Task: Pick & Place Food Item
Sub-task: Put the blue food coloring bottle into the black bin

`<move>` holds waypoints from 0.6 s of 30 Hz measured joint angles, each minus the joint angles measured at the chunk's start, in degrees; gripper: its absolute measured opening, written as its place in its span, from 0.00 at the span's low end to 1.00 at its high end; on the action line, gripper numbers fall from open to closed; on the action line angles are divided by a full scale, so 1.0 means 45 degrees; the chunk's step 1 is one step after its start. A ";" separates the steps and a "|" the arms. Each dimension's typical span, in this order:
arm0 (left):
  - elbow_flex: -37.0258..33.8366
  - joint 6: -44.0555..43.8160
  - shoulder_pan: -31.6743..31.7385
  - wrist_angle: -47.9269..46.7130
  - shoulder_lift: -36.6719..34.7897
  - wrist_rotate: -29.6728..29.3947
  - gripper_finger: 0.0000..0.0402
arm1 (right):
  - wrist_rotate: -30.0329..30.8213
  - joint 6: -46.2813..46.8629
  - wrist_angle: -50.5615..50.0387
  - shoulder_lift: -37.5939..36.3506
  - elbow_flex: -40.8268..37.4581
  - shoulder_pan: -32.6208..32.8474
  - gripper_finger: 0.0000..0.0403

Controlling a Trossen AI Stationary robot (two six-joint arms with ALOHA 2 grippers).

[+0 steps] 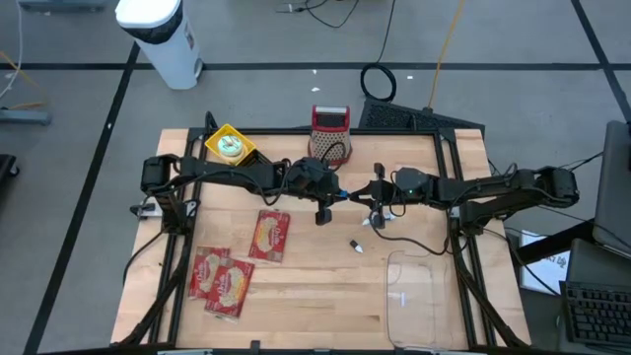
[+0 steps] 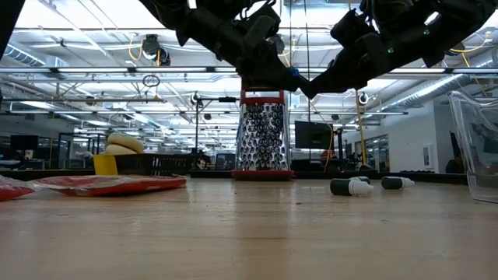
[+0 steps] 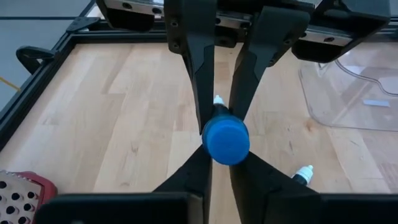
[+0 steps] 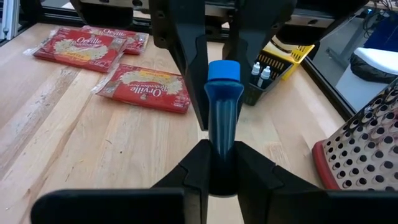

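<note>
Both grippers are meeting above mid-table. The left gripper (image 3: 222,180) and right gripper (image 4: 222,168) are each pinching one blue-capped bottle (image 4: 223,118) from opposite ends.

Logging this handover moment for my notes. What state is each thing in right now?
Blue-capped bottle: off the table, held between both grippers.
Left gripper: shut on the bottle's cap end.
Right gripper: shut on the bottle's body.
Popcorn packets: lying flat.
Grater: upright.
Two small bottles: lying on their sides.
Clear container: standing on the table, contents unclear.
</note>
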 joint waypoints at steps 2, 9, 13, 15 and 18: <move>0.0000 0.0010 0.0000 0.0043 0.0000 0.0000 0.17 | -0.0015 0.0009 0.0000 0.0000 0.0000 0.0000 0.11; 0.0005 -0.0164 -0.0011 0.0320 0.0000 -0.0003 0.37 | -0.0075 0.0007 -0.0078 0.0024 0.0000 0.0005 0.11; 0.0015 -0.0064 -0.0011 0.0320 0.0000 -0.0015 0.47 | -0.0131 -0.0005 -0.0083 0.0024 0.0000 0.0015 0.11; 0.0015 -0.0038 -0.0011 0.0318 -0.0004 -0.0015 0.49 | -0.0131 -0.0005 -0.0083 0.0024 0.0000 0.0010 0.11; 0.0015 0.0026 -0.0011 0.0348 -0.0005 -0.0015 0.50 | -0.0121 -0.0009 -0.0163 0.0024 0.0000 0.0014 0.11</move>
